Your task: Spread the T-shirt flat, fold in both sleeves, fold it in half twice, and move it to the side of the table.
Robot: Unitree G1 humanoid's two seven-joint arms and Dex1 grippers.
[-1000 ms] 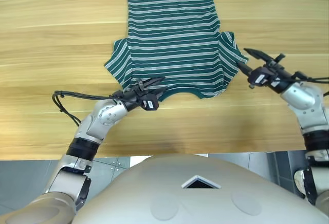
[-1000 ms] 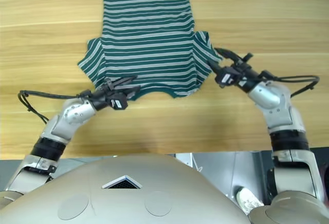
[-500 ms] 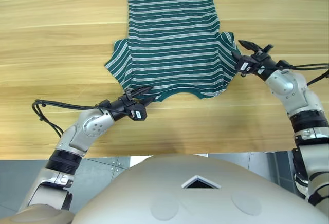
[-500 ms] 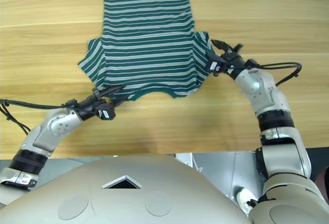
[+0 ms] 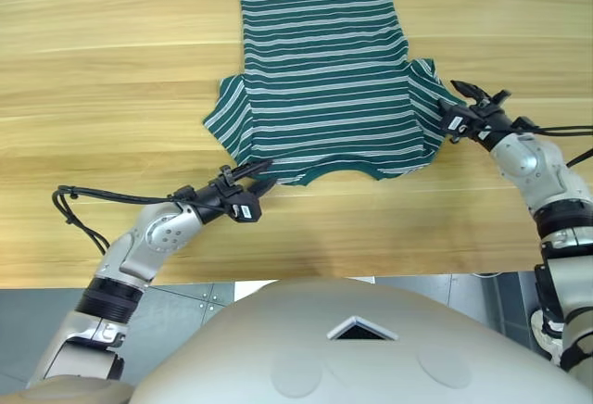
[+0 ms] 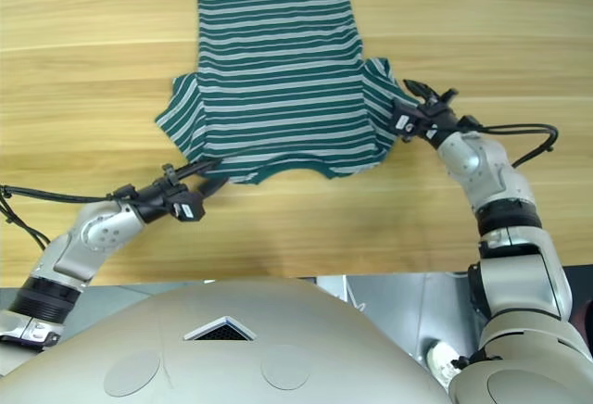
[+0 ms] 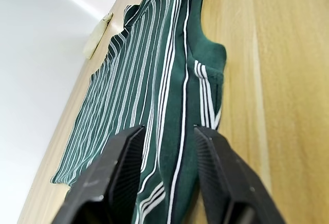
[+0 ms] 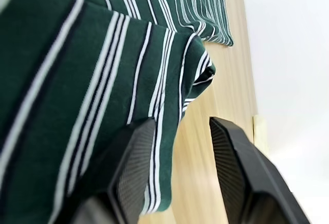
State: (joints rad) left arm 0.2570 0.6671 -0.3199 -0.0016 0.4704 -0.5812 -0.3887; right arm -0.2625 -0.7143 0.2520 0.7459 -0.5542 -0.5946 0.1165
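Note:
A green T-shirt with white stripes (image 5: 324, 80) lies spread on the wooden table (image 5: 111, 70), collar toward me and hem at the far side. My left gripper (image 5: 271, 172) is at the shirt's near-left shoulder corner. It is open, and in the left wrist view the cloth edge (image 7: 180, 147) runs between its fingers (image 7: 121, 172). My right gripper (image 5: 479, 91) is at the tip of the right sleeve (image 5: 435, 98). It is open too, and the right wrist view shows the sleeve hem (image 8: 169, 80) lying between its fingers (image 8: 236, 167).
Bare wood stretches to both sides of the shirt and beyond the hem. The table's near edge (image 5: 371, 279) runs just in front of me, with grey floor below. A black cable loop (image 5: 74, 209) hangs off my left forearm over the table.
The left arm drew back toward me until its gripper was at the shoulder corner. The right gripper went in to the sleeve, then right. The shirt now lies slightly further right and nearer.

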